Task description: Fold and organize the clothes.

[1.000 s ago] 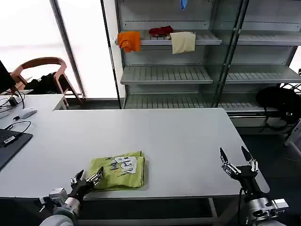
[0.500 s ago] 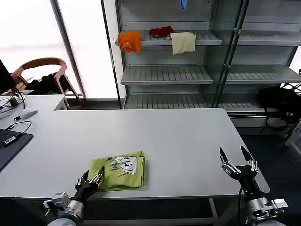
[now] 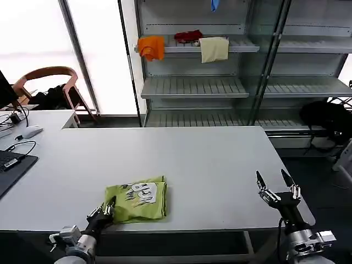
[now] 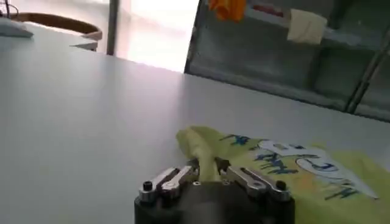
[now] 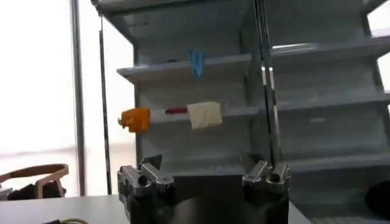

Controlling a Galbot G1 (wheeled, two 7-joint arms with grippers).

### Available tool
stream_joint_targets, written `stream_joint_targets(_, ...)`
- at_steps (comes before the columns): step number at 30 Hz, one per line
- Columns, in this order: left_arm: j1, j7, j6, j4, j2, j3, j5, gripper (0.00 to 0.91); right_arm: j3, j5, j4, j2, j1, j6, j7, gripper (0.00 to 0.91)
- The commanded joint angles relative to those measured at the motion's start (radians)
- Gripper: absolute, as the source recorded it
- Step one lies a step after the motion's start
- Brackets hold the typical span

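Since a second ago your left gripper [image 3: 105, 210] has closed in on the near-left corner of the lime-green T-shirt [image 3: 137, 198], and the shirt has shifted slightly toward nine o'clock on the table [image 3: 209, 165]. In the left wrist view the jaws have come together on a raised fold of green fabric at that corner [image 4: 206, 167], so you look to be pinching the cloth, not just hovering beside it.

Your right gripper [image 3: 276, 190] is parked at about three o'clock from the shirt, well apart from it near the table's right edge, with its fingers spread wide and nothing between them; the right wrist view [image 5: 204, 178] shows the same wide gap.

The shirt lies at the front-left of the table as a compact, roughly square packet with the pale print facing up. Judging from that, most of the folding appears done. What seems left is either one last fold from the corner you hold or tidying the packet into its final place. The orange cloth [image 3: 150, 47] and cream cloth [image 3: 214, 49] sit on the shelf [image 3: 192, 88] at twelve o'clock, far from your work.
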Motion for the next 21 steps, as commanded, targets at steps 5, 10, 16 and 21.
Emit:
stream_joint_targets(5, 0.010, -0.003, -0.024, -0.056, 0.151, -0.151, -0.074, 0.000, -0.001, 0.002, 0.002, -0.003, 0.007, -0.004, 0.002, 0.907)
stream_joint_targets(10, 0.033, 0.031, -0.016, -0.012, 0.272, -0.358, -0.118, 0.000, -0.004, 0.004, 0.000, -0.005, 0.013, -0.003, 0.001, 0.907)
stream_joint_targets(16, 0.068, 0.218, 0.005, 0.030, 0.414, -0.634, -0.012, 0.000, -0.012, 0.005, -0.003, -0.006, 0.021, -0.003, 0.001, 0.907)
stream_joint_targets(21, 0.027, 0.441, 0.005, 0.017, 0.501, -0.696, 0.154, 0.000, -0.016, 0.003, -0.001, -0.001, 0.021, -0.004, 0.001, 0.907)
